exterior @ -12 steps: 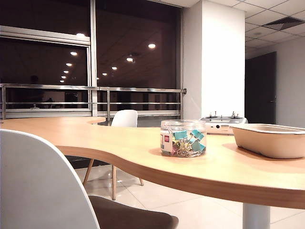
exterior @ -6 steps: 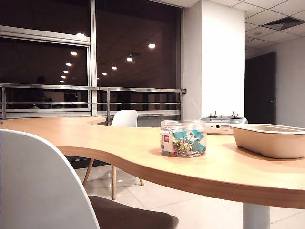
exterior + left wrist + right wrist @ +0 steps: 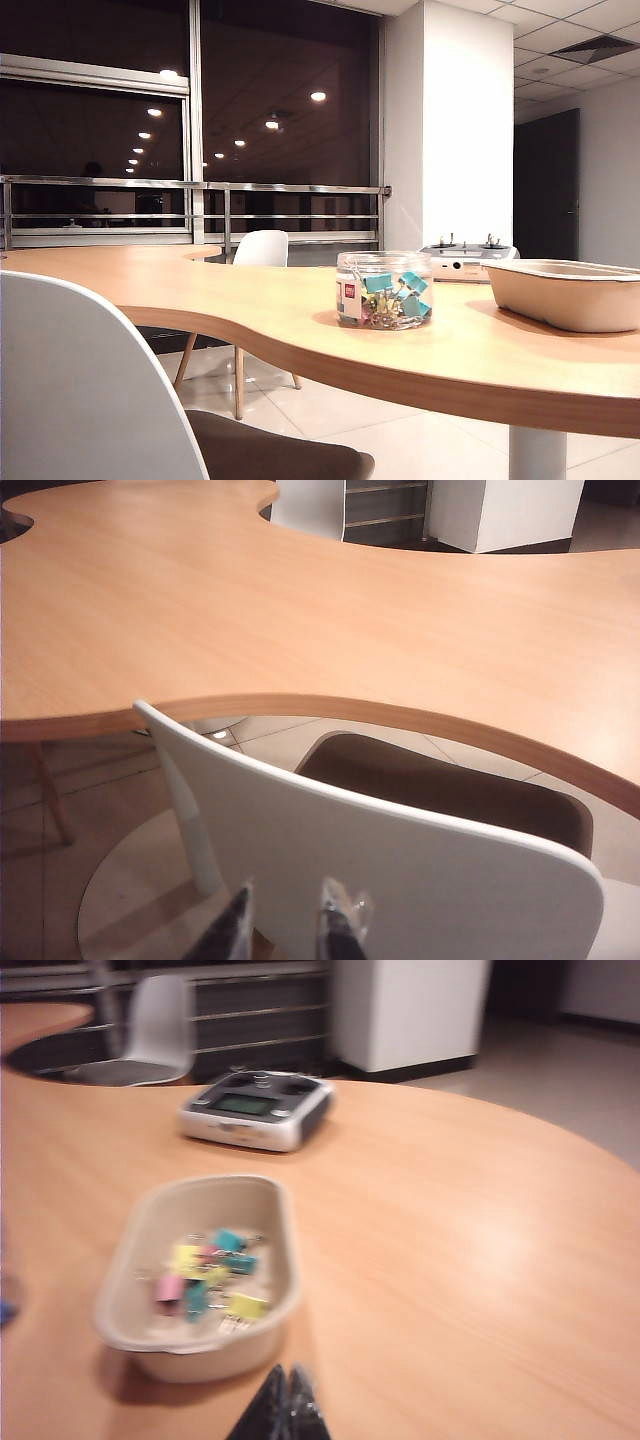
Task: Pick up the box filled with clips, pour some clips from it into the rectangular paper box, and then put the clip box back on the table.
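Right wrist view: right claw (image 3: 287,1400) pinched shut, empty, just beside rectangular paper box (image 3: 125,1260) holding clips (image 3: 210,1275); left claw (image 3: 290,925) slightly parted, empty, off surface (image 3: 300,610) edge.

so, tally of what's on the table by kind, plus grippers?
Clip jar: 1
Paper tray, clips inside: 1
White device with knobs: 1
Grippers: 2, both off the objects; left gripper slightly apart near the white chair, right gripper shut, close to the tray
Total: 5
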